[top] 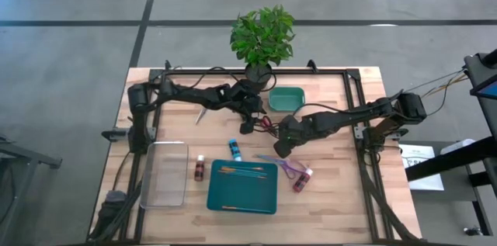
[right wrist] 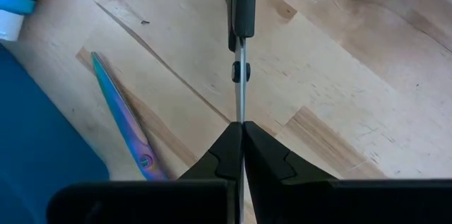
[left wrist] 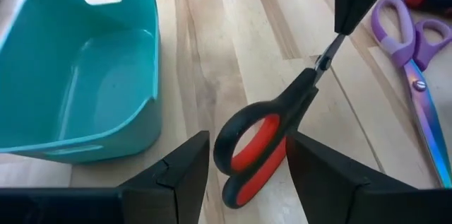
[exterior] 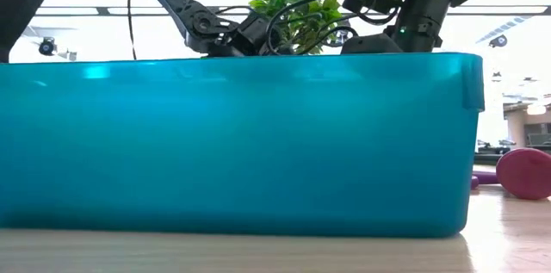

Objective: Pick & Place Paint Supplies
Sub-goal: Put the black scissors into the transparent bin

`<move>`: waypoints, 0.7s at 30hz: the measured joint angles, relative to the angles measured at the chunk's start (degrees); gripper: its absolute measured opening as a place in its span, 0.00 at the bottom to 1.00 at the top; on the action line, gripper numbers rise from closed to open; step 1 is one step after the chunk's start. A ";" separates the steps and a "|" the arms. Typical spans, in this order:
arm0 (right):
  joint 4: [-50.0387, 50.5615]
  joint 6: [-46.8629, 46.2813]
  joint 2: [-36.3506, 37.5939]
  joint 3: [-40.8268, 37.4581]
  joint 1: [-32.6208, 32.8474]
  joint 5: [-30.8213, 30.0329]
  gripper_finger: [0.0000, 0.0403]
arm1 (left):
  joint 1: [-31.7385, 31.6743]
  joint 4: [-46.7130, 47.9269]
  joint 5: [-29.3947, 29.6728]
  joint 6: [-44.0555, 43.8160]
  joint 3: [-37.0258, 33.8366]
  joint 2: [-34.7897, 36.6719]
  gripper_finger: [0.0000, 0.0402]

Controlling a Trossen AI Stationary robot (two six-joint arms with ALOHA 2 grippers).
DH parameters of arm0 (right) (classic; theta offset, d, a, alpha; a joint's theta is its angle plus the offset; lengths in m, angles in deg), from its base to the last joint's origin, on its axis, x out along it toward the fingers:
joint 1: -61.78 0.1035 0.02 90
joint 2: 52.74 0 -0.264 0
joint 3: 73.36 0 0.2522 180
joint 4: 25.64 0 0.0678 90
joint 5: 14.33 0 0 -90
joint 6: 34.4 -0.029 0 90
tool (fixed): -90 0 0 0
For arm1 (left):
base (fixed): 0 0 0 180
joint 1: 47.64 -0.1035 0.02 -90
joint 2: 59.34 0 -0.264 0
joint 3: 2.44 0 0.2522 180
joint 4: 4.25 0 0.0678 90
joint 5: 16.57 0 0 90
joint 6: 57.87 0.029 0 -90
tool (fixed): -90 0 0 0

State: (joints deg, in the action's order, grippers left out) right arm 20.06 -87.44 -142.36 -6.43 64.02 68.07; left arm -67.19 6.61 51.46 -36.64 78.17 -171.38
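Evidently right claw (right wrist: 240, 136) pinching scissors' (left wrist: 265, 143) blades, left claw (left wrist: 244, 174) spread around handles, tips hidden.

A potted plant (top: 262, 36) stands at the table's (top: 342, 199) far edge, with a small green bin (top: 286, 98) just beside it. Black-and-red scissors (left wrist: 265, 150) are held up by the right claw, and purple scissors (left wrist: 409, 54) lie near the middle. A clear tray (top: 164, 174) and a teal tray (top: 242, 187) sit toward the near edge.
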 joint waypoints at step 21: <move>-1.28 0.57 0.00 0.00 -0.02 -0.11 0.02 | -0.47 -0.55 -1.87 1.37 0.00 -2.86 0.48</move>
State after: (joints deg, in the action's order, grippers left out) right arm 18.78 -86.87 -142.36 -6.43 64.00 67.96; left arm -67.65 6.06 49.59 -35.26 78.17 -174.24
